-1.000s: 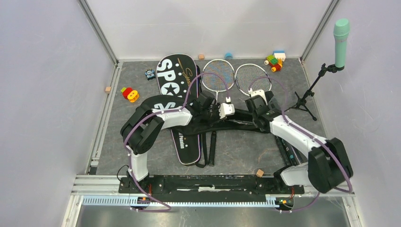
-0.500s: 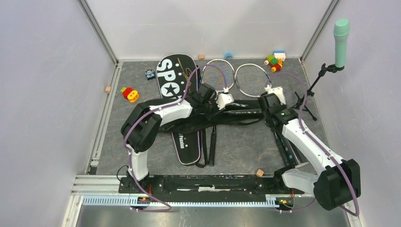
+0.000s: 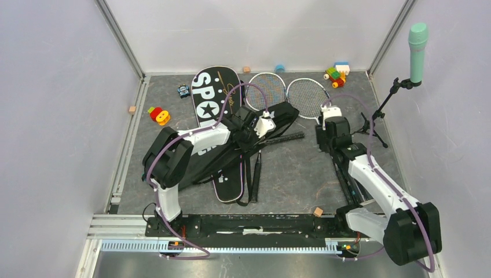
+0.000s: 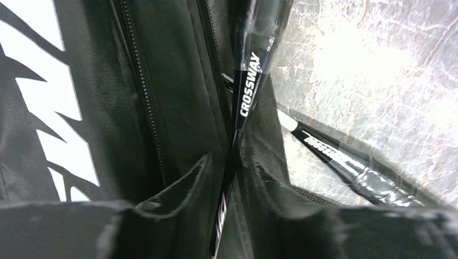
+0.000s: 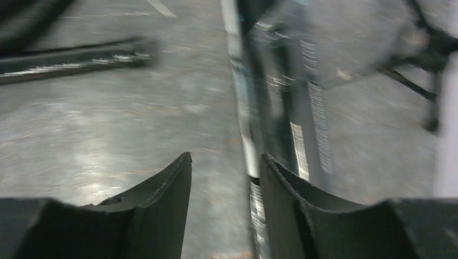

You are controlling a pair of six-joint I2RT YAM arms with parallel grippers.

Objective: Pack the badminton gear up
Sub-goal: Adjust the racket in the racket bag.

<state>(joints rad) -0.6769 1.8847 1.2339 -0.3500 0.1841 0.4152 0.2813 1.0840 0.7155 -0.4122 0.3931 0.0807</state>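
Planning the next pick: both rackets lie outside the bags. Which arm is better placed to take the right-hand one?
Right. The right claw is open and empty, close beside the right-hand racket. The left claw is partly open over the black bag and sits farther from that racket.

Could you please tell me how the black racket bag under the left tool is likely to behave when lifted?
Probably floppy: the black racket bag drapes and folds away from the left tool. Likely light for its size, since a pinch at one edge carries it. The trailing end may drag over the SPORT bag.
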